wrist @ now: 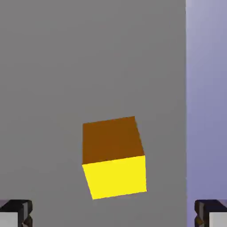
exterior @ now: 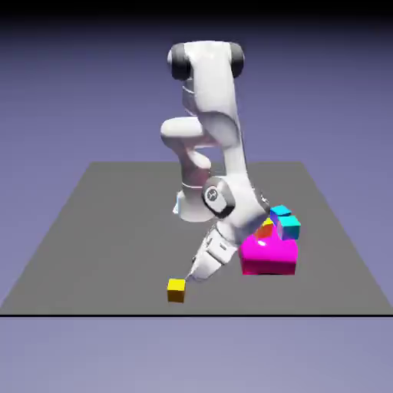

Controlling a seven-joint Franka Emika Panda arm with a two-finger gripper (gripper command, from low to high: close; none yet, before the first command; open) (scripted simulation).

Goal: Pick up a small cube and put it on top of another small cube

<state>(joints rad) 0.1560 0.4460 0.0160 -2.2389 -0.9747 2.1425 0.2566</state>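
Yellow cube (exterior: pixel 176 289) sits alone on the table (exterior: pixel 92 230) near its front edge, a bit left of centre in the exterior view, well apart from the other blocks. Gripper (exterior: pixel 193 278) hangs tilted just beside and above it, not touching; in the hand view the cube (wrist: pixel 114 158) lies ahead between the two fingertips (wrist: pixel 15 213), jaws spread wide, nothing held. Looks like an approach lined up for a grasp, cube slightly rotated against the jaws. A big magenta block (exterior: pixel 269 255) sits toward the table's right side, with a cyan cube (exterior: pixel 285 221) and something orange (exterior: pixel 266 228) at its far side, partly hidden by the arm. No containers anywhere in sight.
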